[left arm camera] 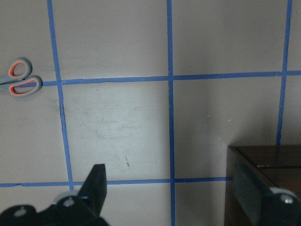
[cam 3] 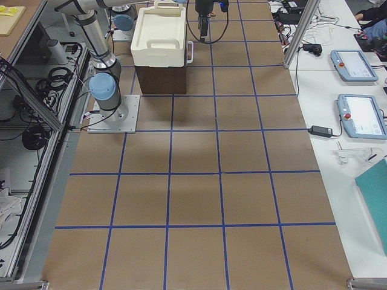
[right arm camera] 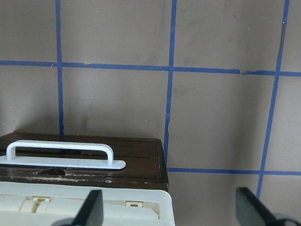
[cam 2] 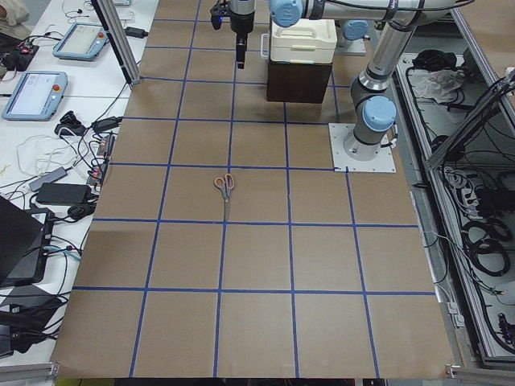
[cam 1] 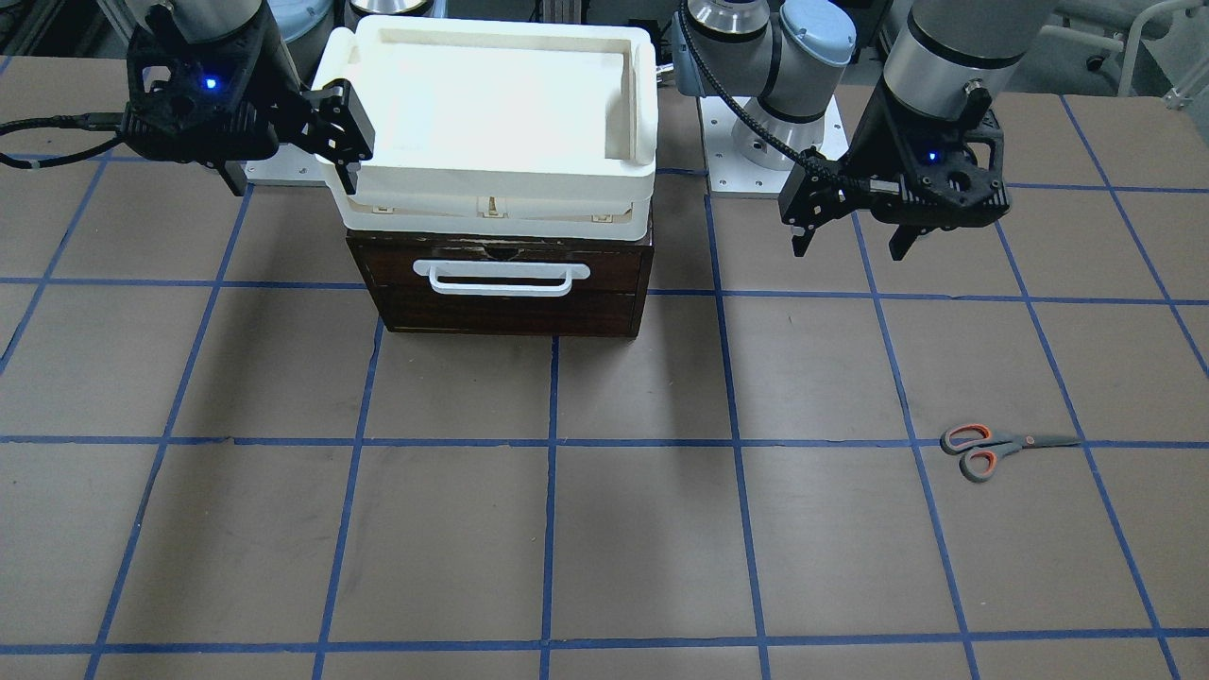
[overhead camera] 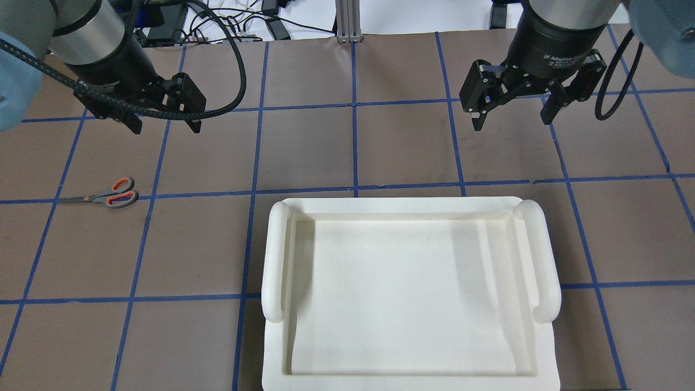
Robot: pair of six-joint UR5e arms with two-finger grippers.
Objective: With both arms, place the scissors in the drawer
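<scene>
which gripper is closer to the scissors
The left gripper; the scissors lie on its side, while the right gripper hangs on the far side of the drawer.

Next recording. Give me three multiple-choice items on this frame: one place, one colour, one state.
1. The dark brown wooden drawer is: A) pulled fully out B) closed C) upside down
2. Its bar handle is: A) white B) orange C) black
3. The small grey scissors with orange-lined loops lie: A) inside the drawer B) on the brown table, apart from the drawer C) across the handle
Answers: 1 B, its front sits flush; 2 A, pale against the dark front; 3 B, flat on the table's surface, nothing touching them.
</scene>
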